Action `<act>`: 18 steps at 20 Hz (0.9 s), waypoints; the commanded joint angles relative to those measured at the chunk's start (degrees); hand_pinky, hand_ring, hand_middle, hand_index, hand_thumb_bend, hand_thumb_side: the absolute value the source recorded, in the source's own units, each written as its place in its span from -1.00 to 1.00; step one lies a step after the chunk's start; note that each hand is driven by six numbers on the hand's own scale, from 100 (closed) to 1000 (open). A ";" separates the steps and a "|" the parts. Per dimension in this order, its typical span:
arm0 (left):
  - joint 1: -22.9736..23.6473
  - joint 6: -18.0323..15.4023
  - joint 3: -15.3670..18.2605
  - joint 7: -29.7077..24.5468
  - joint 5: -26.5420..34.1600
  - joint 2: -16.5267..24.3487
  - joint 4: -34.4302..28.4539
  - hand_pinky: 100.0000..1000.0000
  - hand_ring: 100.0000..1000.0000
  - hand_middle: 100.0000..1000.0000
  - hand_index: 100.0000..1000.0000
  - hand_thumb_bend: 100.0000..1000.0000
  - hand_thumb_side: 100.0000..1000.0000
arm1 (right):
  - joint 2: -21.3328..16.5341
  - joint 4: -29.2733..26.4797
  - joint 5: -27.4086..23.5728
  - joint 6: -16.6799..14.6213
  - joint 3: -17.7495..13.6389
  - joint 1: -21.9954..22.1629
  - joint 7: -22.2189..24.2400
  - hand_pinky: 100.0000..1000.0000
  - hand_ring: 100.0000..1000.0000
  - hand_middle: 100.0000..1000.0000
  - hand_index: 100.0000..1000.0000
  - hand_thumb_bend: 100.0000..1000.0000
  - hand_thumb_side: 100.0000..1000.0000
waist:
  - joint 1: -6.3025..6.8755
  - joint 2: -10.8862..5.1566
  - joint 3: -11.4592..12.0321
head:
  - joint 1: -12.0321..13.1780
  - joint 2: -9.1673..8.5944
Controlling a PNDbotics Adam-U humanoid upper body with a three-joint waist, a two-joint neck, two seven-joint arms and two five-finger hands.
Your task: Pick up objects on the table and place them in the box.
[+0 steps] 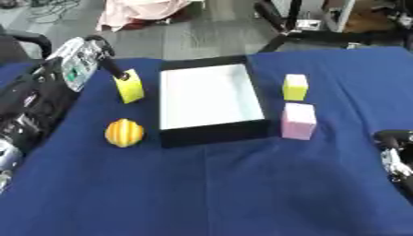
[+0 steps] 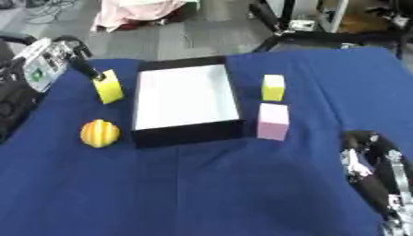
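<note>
while left hand (image 1: 103,55) pinches yellow block (image 1: 129,86) (tilted), box (image 1: 211,131) just beside.

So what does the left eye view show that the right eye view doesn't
Only the left eye view shows more of the left arm along its left edge. Only the right eye view shows the right robot hand with its forearm; the left eye view clips it at the edge. Both show the left robot hand at the yellow block, the box, the toy croissant, the small yellow block and the pink block.
</note>
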 commanded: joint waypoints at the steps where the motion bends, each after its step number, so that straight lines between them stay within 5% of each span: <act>1: -1.40 -0.71 0.72 -0.65 -3.44 0.11 0.35 0.66 0.52 0.51 0.78 0.18 -0.62 | -0.35 -0.54 -0.22 -0.16 -0.04 -0.68 0.32 0.41 0.42 0.19 0.18 -1.00 -0.15 | -0.81 -0.41 -0.20 | 0.18 -0.11; 6: -1.16 -1.18 1.12 1.20 -8.44 -1.07 1.50 0.70 0.59 0.57 0.82 0.24 -0.61 | -0.29 -0.60 -0.34 -0.25 0.27 -1.13 0.64 0.41 0.42 0.19 0.18 -1.00 -0.15 | -0.90 -0.10 -0.97 | 0.55 -0.11; 14: -0.22 -1.02 4.25 7.10 -16.14 -2.68 2.84 0.67 0.52 0.49 0.75 -0.16 -0.68 | -0.13 -0.64 -0.50 -0.28 0.46 -1.70 0.88 0.41 0.42 0.19 0.18 -1.00 -0.14 | -0.93 0.65 -1.71 | 0.95 -0.11; 18: 0.20 -1.36 6.79 6.78 -20.28 -3.78 3.93 0.67 0.51 0.48 0.74 -0.18 -0.70 | 0.00 -0.68 -0.52 -0.30 0.41 -1.96 0.87 0.41 0.42 0.19 0.18 -1.00 -0.14 | -1.04 1.02 -1.94 | 0.95 -0.11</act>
